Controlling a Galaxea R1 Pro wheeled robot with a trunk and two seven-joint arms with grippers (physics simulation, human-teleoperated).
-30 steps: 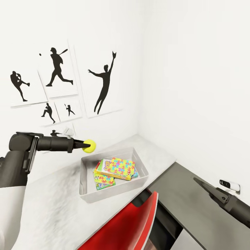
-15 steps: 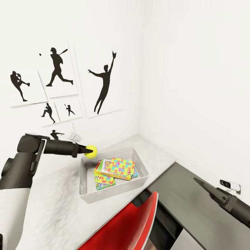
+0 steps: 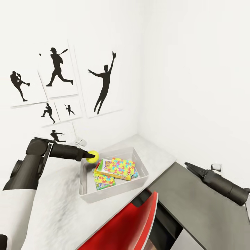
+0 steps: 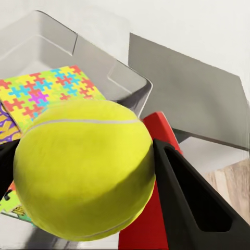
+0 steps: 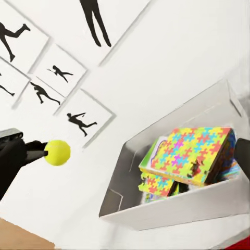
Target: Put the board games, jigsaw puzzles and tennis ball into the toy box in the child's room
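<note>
Left gripper (image 3: 86,156) clamps tennis ball (image 3: 92,156) above toy box (image 3: 114,194) left rim; next: advance inward, release. Right gripper's (image 3: 189,165) opening unclear.

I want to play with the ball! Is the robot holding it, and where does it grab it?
Yes. The left gripper pinches the tennis ball across its middle, one finger on each side.

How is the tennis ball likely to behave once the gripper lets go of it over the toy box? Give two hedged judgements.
Being round, the ball will probably roll or bounce after landing. It sits over the left edge of the box, so it might strike the rim. The puzzle boxes lie stacked unevenly inside, so it would likely roll off them, with the walls probably containing it. The left gripper pinches it at the sides.
</note>
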